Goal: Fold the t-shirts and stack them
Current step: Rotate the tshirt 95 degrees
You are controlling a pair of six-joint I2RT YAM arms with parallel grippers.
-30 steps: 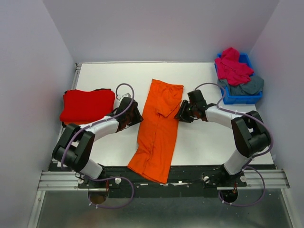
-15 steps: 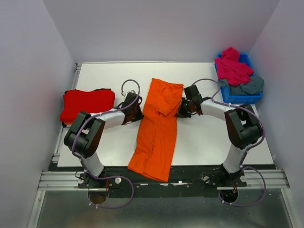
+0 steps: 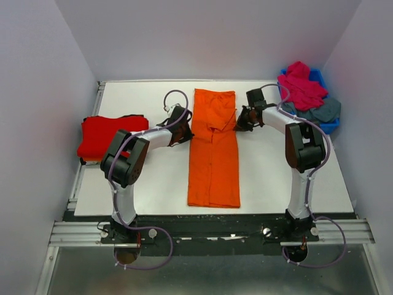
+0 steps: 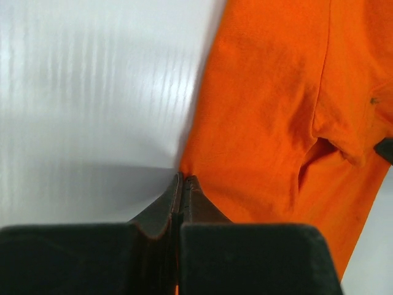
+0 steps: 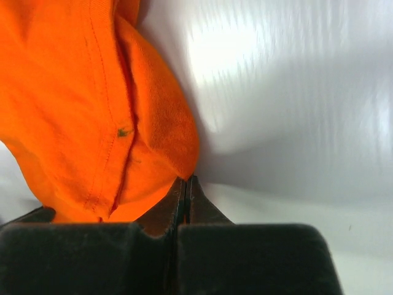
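shirts in mid-fold: we see the orange shirt [image 3: 213, 153] laid out as a long narrow strip down the middle of the table [image 3: 270, 178], running from far to near, with a turned-in flap showing towards its far end. the left gripper [image 4: 184, 179] is clenched on the strip's left edge and the right gripper [image 5: 186, 181] is clenched on its right edge. both hold the far part of the cloth, and in each wrist view the jaws are pressed together with orange fabric at their tips.

at the left side of the table lies the red shirt [image 3: 113, 136], already folded into a flat block, well apart from the orange one. at the far right the bin [image 3: 307, 128] holds the pink shirt [image 3: 301, 86], heaped on top, and the grey shirt [image 3: 319, 112], slumped over the near rim. both are crumpled and unfolded.

we judge the job well short of half done. one shirt is folded and a second is narrowed lengthwise but not yet folded across or set on the red one. two more wait in the bin.

we can read no brand, label or writing on any cloth, on the bin or on the arms. the only marks we see are a tiny dark fleck [image 5: 123, 132] beside a seam in the right wrist view and another on the orange cloth in the left wrist view.
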